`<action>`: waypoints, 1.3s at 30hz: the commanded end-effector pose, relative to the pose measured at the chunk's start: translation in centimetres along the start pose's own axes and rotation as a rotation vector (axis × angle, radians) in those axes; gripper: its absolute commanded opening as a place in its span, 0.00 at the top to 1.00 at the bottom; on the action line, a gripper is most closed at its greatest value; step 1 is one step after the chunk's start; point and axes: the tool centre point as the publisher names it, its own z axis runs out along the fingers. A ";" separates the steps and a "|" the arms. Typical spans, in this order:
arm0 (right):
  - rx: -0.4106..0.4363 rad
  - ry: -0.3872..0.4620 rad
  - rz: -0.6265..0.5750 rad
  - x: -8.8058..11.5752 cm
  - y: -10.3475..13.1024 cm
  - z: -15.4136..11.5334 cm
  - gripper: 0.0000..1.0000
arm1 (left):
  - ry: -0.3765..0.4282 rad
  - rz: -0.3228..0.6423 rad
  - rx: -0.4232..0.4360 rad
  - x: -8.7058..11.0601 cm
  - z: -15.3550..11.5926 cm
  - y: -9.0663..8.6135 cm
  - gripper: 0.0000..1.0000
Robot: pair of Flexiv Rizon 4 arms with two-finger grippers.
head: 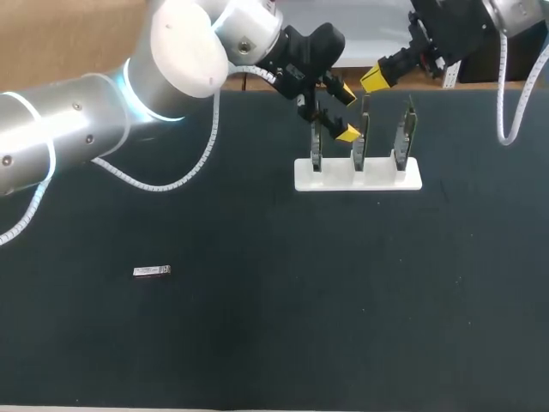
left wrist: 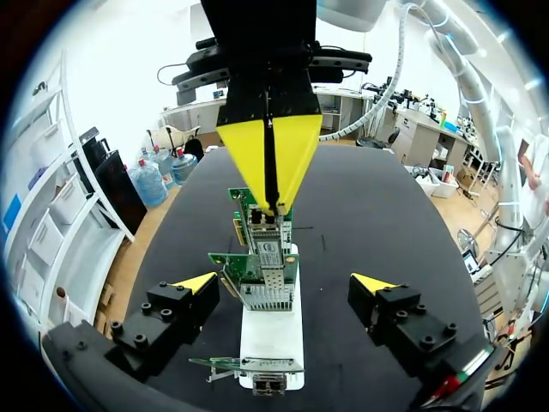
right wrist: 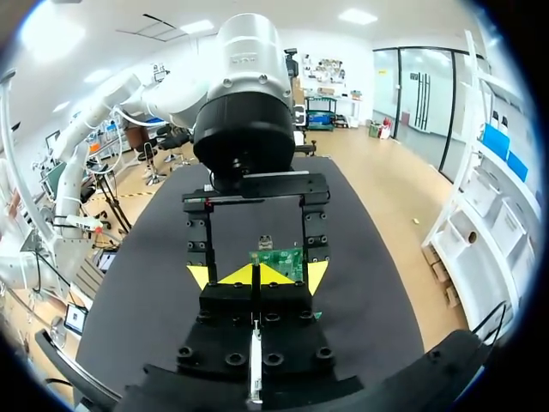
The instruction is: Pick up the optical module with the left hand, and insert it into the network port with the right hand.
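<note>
The optical module (head: 152, 271) stands in the middle board's port; another small silver bar lies alone on the black table at the front left, far from both grippers. My left gripper (head: 345, 113) hangs open over the white rack (head: 386, 181) that carries three upright circuit boards. In the left wrist view its fingers (left wrist: 285, 283) stand wide apart on either side of the boards (left wrist: 262, 283), touching none. My right gripper (head: 373, 80) is shut, its yellow tips (left wrist: 270, 163) just above the boards' tops. In the right wrist view the shut tips (right wrist: 257, 275) face the left gripper, with a green board (right wrist: 279, 260) just beyond.
The rack (left wrist: 270, 335) stands at the back middle of the table, close to the far edge. A coiled white cable (head: 154, 183) droops from my left arm to the table behind the silver bar.
</note>
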 end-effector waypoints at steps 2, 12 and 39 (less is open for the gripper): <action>-0.009 0.012 0.008 0.6 -0.4 0.4 1.00 | 0.006 -0.002 0.003 -0.1 0.0 0.2 0.00; -0.025 0.024 0.031 1.4 -0.6 1.1 1.00 | 0.006 -0.002 0.003 -0.1 0.0 0.2 0.00; -0.037 0.069 0.069 3.2 -0.5 2.0 1.00 | 0.006 -0.002 0.003 -0.1 0.0 0.2 0.00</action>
